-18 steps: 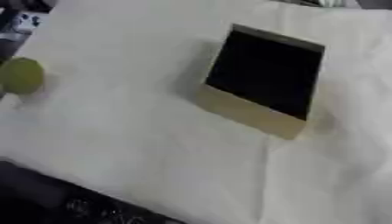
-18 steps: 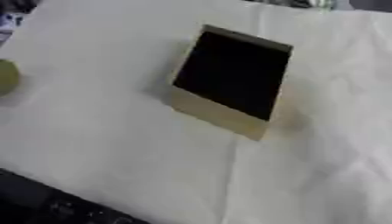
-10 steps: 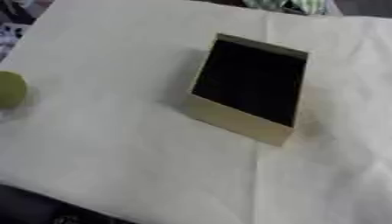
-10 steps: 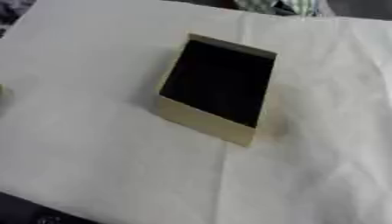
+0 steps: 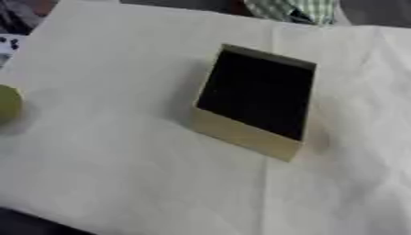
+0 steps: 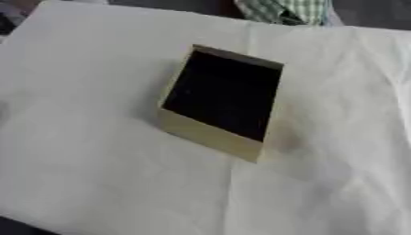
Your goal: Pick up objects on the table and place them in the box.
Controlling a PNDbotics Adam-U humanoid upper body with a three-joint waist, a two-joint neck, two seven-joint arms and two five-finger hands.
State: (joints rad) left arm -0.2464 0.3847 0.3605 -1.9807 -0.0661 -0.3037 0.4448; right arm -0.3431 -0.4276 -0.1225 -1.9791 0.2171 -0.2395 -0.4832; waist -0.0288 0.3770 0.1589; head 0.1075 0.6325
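Observation:
A tan box (image 5: 245, 137) with a dark open inside stands on the white cloth near the middle of the table, turned a little askew. A round yellow-green object (image 5: 7, 103) lies on the cloth at the far left edge of the left eye view, well apart from the box; the right eye view does not show it. Nothing can be made out inside the box. Neither of my hands shows in any view.
The white cloth (image 5: 120, 174) covers the table, with creases to the right of the box. The table's near edge cuts the lower left corner. A green checked fabric (image 5: 293, 9) shows beyond the far edge.
The whole picture has shifted: the camera tilted up, so box and yellow-green object sit lower and further left. Nothing on the table itself moved.

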